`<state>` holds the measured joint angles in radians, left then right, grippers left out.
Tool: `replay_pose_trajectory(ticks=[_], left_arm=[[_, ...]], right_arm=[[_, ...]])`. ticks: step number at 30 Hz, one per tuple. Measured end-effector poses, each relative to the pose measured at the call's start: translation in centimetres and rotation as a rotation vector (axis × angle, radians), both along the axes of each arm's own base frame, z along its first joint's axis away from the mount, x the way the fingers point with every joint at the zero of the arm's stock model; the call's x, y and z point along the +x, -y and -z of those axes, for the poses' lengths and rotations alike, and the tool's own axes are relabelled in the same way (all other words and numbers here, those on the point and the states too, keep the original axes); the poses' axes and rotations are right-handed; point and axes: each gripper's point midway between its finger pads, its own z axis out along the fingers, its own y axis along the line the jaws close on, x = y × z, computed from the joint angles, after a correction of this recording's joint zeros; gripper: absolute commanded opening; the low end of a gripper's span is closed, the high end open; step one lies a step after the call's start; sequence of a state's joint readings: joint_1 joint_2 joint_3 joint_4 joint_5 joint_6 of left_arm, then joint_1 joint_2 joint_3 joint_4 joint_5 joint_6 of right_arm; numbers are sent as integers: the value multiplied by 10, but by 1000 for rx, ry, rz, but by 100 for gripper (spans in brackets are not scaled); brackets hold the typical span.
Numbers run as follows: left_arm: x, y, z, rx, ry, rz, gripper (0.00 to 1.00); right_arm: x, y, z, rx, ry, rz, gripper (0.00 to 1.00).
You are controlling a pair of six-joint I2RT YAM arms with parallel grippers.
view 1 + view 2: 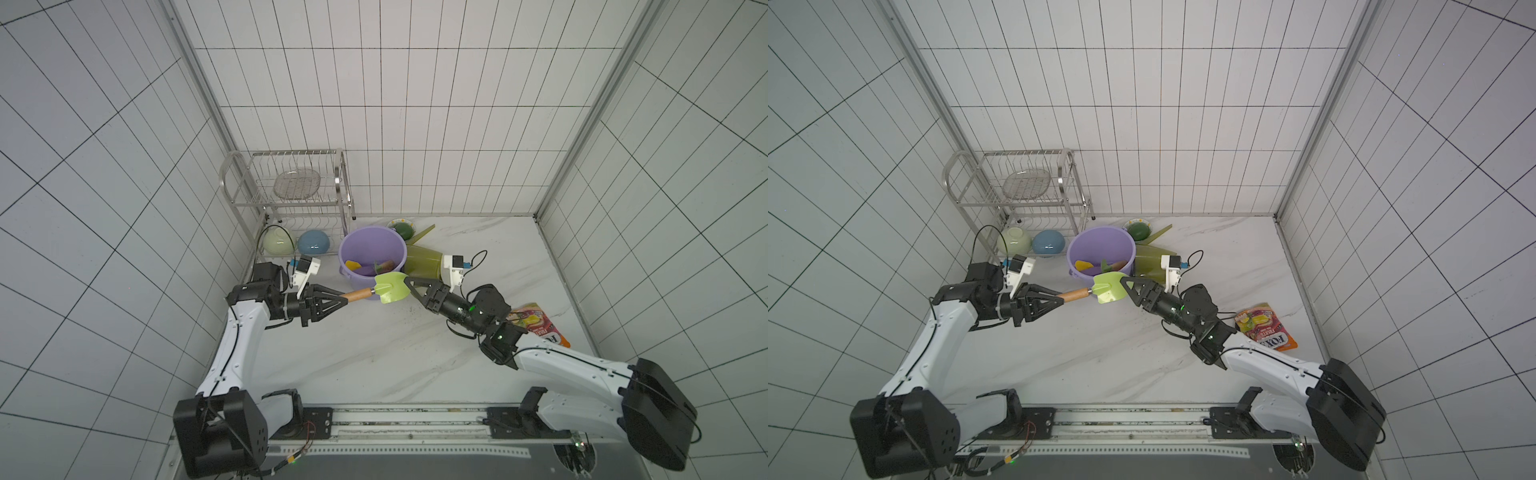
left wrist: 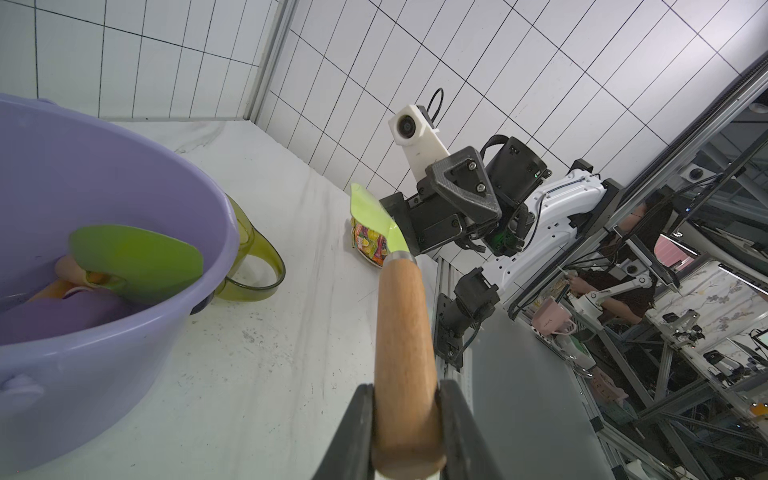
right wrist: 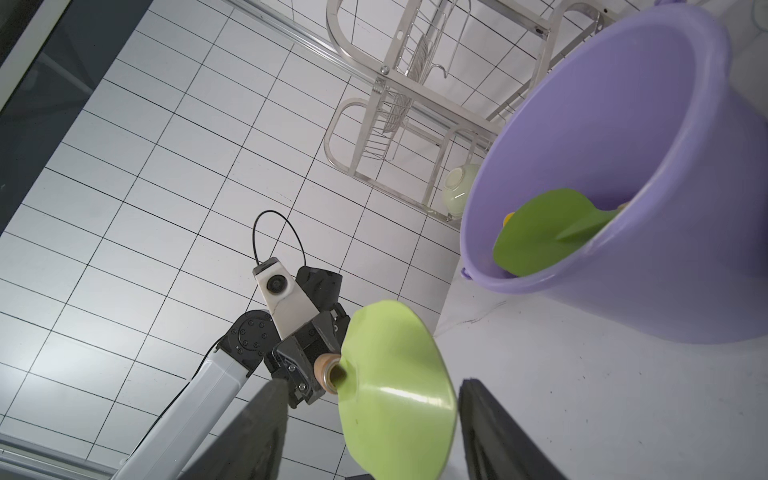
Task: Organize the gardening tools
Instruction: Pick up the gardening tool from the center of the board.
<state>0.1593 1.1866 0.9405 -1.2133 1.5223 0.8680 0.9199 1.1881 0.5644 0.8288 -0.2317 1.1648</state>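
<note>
A pale green trowel (image 1: 390,286) (image 1: 1108,286) with a wooden handle (image 2: 405,332) hangs level just in front of the purple bucket (image 1: 345,249) (image 1: 1073,249). My left gripper (image 1: 345,300) (image 2: 405,390) is shut on the handle's end. On either side of its blade (image 3: 395,386) stand the fingers of my open right gripper (image 1: 409,287) (image 3: 372,388), with a gap on one side only. Inside the bucket lie a yellow trowel (image 1: 354,265), a bright green trowel (image 2: 137,262) (image 3: 536,232) and a purple trowel (image 2: 62,311). The olive watering can (image 1: 422,262) (image 1: 1148,262) stands right of the bucket.
A metal dish rack (image 1: 291,183) stands at the back left, with a pale green bowl (image 1: 277,241) and a blue bowl (image 1: 313,242) under it. A small plate (image 1: 401,228) sits behind the bucket. A snack packet (image 1: 540,326) lies by my right arm.
</note>
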Motion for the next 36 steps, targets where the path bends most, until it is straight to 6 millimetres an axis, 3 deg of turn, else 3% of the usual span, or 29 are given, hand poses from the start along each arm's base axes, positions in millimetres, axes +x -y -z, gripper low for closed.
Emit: replay_pose_trajectory(ticks=[14, 24, 29, 36], left_arm=[[-5, 1, -2, -11, 19, 14, 0], [3, 0, 1, -4, 122, 21, 2], [-1, 0, 0, 5, 157, 24, 20], [-9, 1, 0, 41, 247, 36, 51]], right_arm=[[3, -14, -1, 134, -47, -55, 31], [2, -15, -4, 155, -46, -67, 10], [-2, -13, -20, 193, -15, -84, 0], [-7, -13, -30, 161, 11, -112, 0]])
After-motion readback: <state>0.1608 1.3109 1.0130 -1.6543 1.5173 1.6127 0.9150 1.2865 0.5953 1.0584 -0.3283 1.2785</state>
